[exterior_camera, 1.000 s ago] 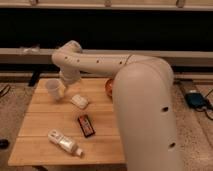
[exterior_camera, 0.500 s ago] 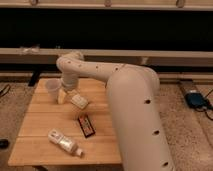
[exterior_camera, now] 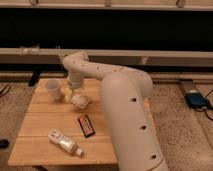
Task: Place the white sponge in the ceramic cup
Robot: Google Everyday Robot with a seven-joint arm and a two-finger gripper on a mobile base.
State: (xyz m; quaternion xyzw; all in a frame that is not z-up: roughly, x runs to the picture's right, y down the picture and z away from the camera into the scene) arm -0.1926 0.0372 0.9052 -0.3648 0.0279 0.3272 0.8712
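Note:
The white sponge (exterior_camera: 79,101) lies flat on the wooden table (exterior_camera: 45,120), left of centre at the back. The ceramic cup (exterior_camera: 52,89) stands upright near the table's back left corner, pale and handleless. My gripper (exterior_camera: 70,95) hangs down from the white arm (exterior_camera: 85,70) and sits low over the table between the cup and the sponge, close to the sponge's left edge. The sponge rests on the table.
A black rectangular bar (exterior_camera: 86,125) lies mid-table in front of the sponge. A white bottle-like object (exterior_camera: 64,141) lies near the front edge. My large white arm body (exterior_camera: 127,115) covers the table's right side. A dark wall with a ledge runs behind.
My gripper has moved right, from next to the cup to the sponge's left edge. The cup, sponge, bar and bottle have stayed in place.

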